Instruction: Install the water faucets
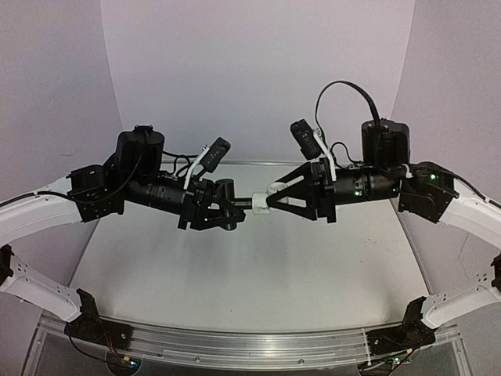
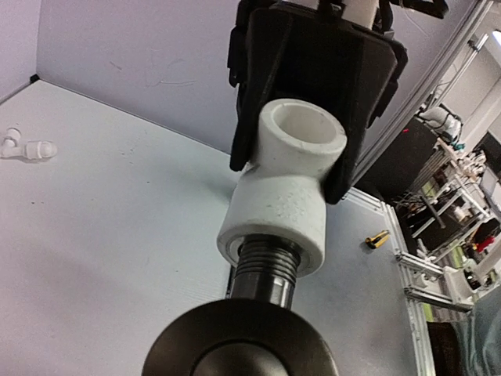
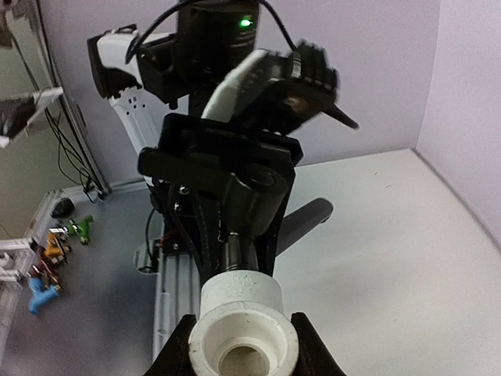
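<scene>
The dark faucet [image 2: 239, 348], round collar nearest, has its threaded stem [image 2: 266, 262] entered in the white fitting [image 2: 278, 215]. Both hang mid-air above the worktop [image 2: 109, 235], between the arms. The left jaws clench the faucet and the right jaws grasp the fitting. Best to line up both axes, turn gently, and stop if the threads bind.

The pipe fitting [image 2: 278, 207] is plain white, the fingers [image 2: 249, 110] black, the faucet [image 2: 262, 270] dark metallic grey, the surface [image 2: 102, 235] pale bluish white with faint scuffs, the back wall [image 2: 141, 55] lilac.
</scene>
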`<action>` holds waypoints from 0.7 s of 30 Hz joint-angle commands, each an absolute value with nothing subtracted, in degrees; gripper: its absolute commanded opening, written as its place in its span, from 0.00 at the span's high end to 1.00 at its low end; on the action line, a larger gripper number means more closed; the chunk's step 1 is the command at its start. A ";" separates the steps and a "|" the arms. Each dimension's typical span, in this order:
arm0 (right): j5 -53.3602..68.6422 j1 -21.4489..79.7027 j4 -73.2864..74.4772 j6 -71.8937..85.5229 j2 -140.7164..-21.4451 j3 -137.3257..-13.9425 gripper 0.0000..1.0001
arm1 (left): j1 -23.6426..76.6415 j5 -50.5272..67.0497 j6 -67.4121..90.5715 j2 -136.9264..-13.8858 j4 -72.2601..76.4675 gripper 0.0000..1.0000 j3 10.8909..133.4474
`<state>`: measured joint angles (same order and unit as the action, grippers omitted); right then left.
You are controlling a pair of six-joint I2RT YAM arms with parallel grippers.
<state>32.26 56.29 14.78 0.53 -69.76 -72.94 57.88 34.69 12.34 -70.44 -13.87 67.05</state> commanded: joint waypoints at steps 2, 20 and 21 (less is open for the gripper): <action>37.49 50.22 8.56 24.41 -71.31 -75.00 0.92 | 58.71 27.78 3.43 -65.98 -15.59 1.00 70.05; 37.37 47.79 15.88 -12.34 -70.86 -86.59 0.03 | 58.80 29.50 24.07 -68.74 -11.28 1.00 70.74; 37.34 47.84 17.09 -17.92 -70.08 -86.32 0.03 | 58.78 30.90 25.41 -68.79 -9.79 1.00 70.34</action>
